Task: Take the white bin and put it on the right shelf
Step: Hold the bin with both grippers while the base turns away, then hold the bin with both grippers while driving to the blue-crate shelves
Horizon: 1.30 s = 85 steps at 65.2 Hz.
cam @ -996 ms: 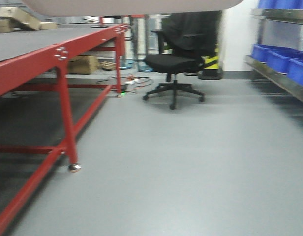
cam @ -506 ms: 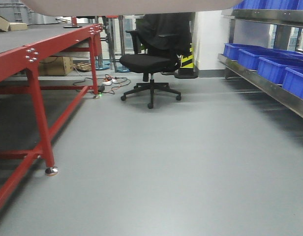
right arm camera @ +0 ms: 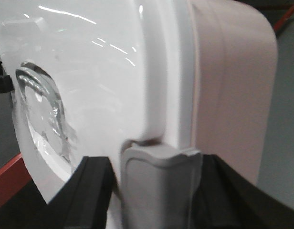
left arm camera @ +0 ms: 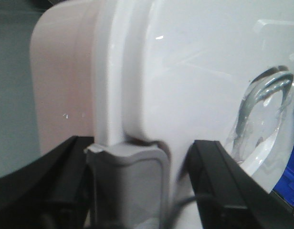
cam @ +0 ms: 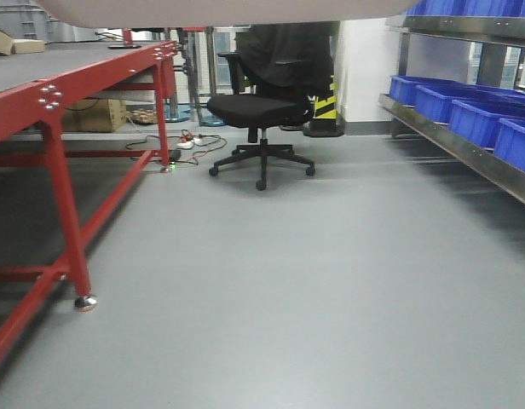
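Carrying is judged to be the step in hand.

Item: the white bin (left arm camera: 194, 71) is held off the floor between both arms. Its pale underside is seen as a band across the top of the front view. Its glossy lid with the recessed handle is seen by both wrist cameras.

Left gripper (left arm camera: 142, 143): black fingers are set on either side of the grey clasp (left arm camera: 128, 186) at one end of the bin. A dark gap is seen on one side, so a full clamp cannot be told.

Right gripper (right arm camera: 154, 160): fingers are pressed close against the matching clasp (right arm camera: 159, 186) at the opposite end, and the bin is grasped there.

Destination: the right shelf (cam: 467, 153) is seen along the right edge of the front view, well apart from the bin. Its visible tier is filled with blue crates (cam: 480, 115).

Also noted: red table (cam: 41, 94) at left, office chair (cam: 258, 106) ahead, grey floor (cam: 288, 281) between.

Next move, as judged: the base is to be turned toward the shelf and a tier with room for the bin is to be found. The bin is to be kept level by both arms. Both grasps are to be released together only once the bin is borne by the shelf.
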Each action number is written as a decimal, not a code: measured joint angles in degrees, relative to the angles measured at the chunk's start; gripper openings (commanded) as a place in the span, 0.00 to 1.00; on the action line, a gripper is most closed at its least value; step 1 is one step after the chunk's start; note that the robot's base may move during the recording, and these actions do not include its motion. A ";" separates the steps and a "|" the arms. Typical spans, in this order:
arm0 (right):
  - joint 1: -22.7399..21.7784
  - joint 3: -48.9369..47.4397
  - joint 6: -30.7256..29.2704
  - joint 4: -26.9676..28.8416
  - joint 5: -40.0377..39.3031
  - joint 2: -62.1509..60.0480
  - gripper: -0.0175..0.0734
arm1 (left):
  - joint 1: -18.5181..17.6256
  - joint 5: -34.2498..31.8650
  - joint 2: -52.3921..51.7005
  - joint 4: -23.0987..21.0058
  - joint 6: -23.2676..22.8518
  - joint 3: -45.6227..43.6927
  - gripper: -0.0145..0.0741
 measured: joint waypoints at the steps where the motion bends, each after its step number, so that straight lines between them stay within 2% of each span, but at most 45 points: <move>1: 0.00 0.00 0.00 0.00 0.00 0.00 0.61 | 0.00 0.00 0.00 0.00 0.00 0.00 0.47; 85: 0.00 0.00 0.00 0.00 0.00 0.00 0.61 | 0.00 0.10 0.00 0.00 0.00 0.00 0.47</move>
